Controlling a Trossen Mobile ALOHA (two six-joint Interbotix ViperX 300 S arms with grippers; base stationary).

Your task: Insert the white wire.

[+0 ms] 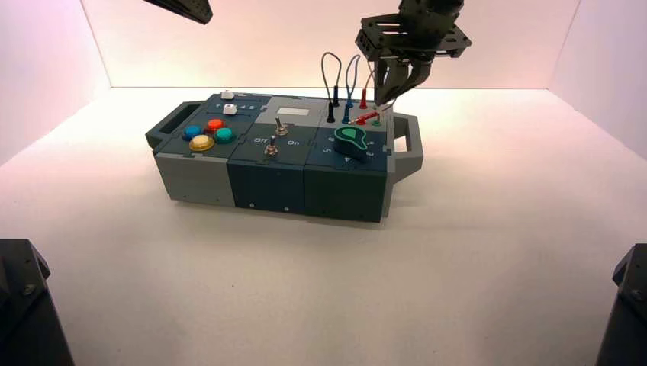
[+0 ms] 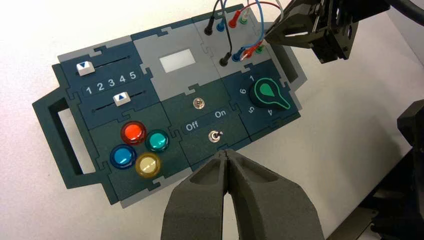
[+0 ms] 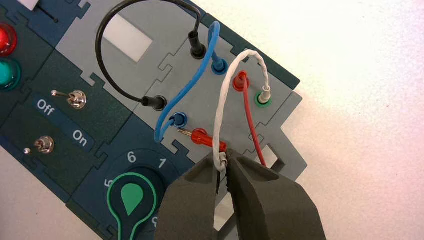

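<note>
The white wire (image 3: pixel 223 100) loops above the box's grey wire panel (image 3: pixel 200 95). One whitish plug sits in the green-ringed socket (image 3: pixel 264 96). My right gripper (image 3: pixel 223 161) is shut on the wire's other plug end and holds it above the panel's near edge, beside the loose red plug (image 3: pixel 199 136). In the high view the right gripper (image 1: pixel 389 99) hangs over the box's right rear corner. My left gripper (image 2: pixel 227 154) is shut and empty, raised above the box's front edge near the toggle switches; its arm (image 1: pixel 183 8) shows at the top left.
Black (image 3: pixel 120 30), blue (image 3: pixel 187 90) and red (image 3: pixel 252 130) leads crowd the same panel. The green knob (image 3: pixel 131 197) lies next to my right fingers. Toggle switches (image 2: pixel 215 136), coloured buttons (image 2: pixel 134 132) and two sliders (image 2: pixel 102 82) fill the rest of the box. The box's handle (image 1: pixel 408 141) juts right.
</note>
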